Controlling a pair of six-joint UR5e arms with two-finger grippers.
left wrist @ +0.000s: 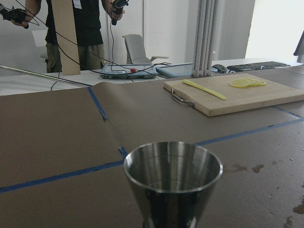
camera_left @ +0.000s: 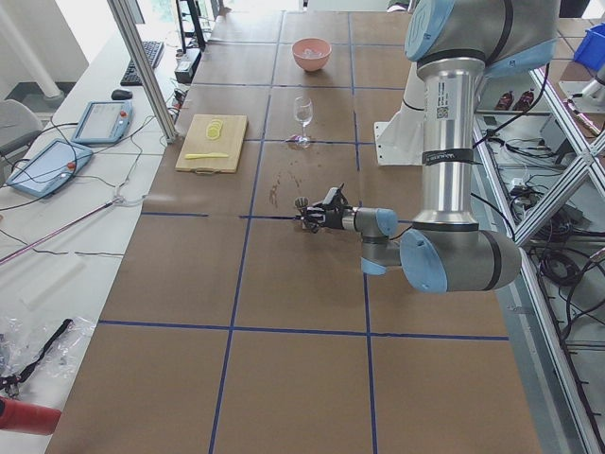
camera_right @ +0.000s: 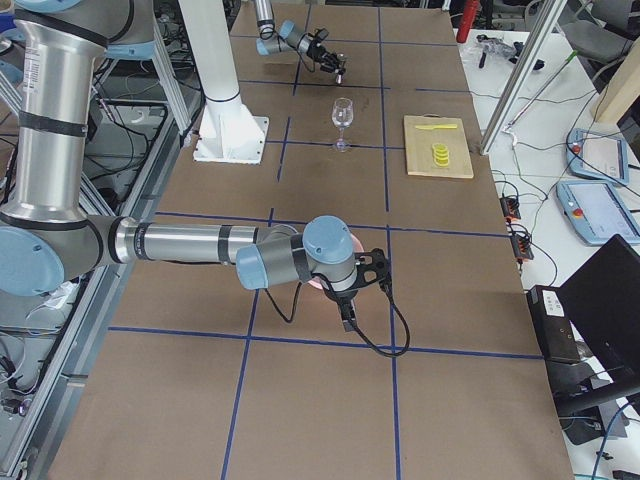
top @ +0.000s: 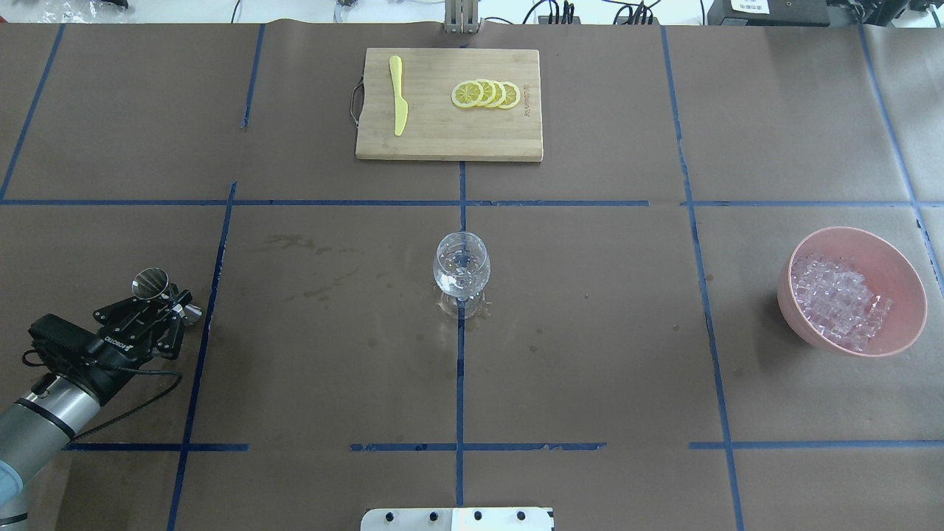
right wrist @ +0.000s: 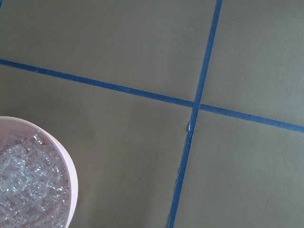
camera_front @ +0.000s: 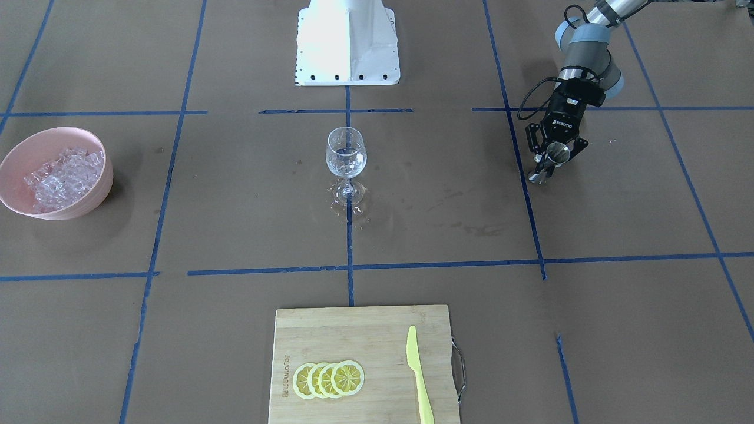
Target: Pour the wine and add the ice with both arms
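Observation:
A clear wine glass (camera_front: pixel 346 154) stands at the table's middle with a little see-through wine in its bowl (top: pixel 461 276). My left gripper (camera_front: pixel 552 158) is shut on a steel jigger (top: pixel 150 282), held low over the table at my left side. The left wrist view shows the jigger's open cup (left wrist: pixel 173 175) close up. A pink bowl (top: pixel 889 254) heaped with ice (top: pixel 841 299) sits at my right. My right gripper (camera_right: pixel 346 302) hangs over that bowl and shows only in the exterior right view, and it is open. The right wrist view shows the ice (right wrist: pixel 28 190).
A wooden cutting board (top: pixel 442 136) with lemon slices (top: pixel 487 94) and a yellow knife (top: pixel 399 96) lies at the far edge. Wet spots (camera_front: pixel 353 206) surround the glass foot. The white robot base (camera_front: pixel 347 41) stands at the near edge. Blue tape lines cross the brown table.

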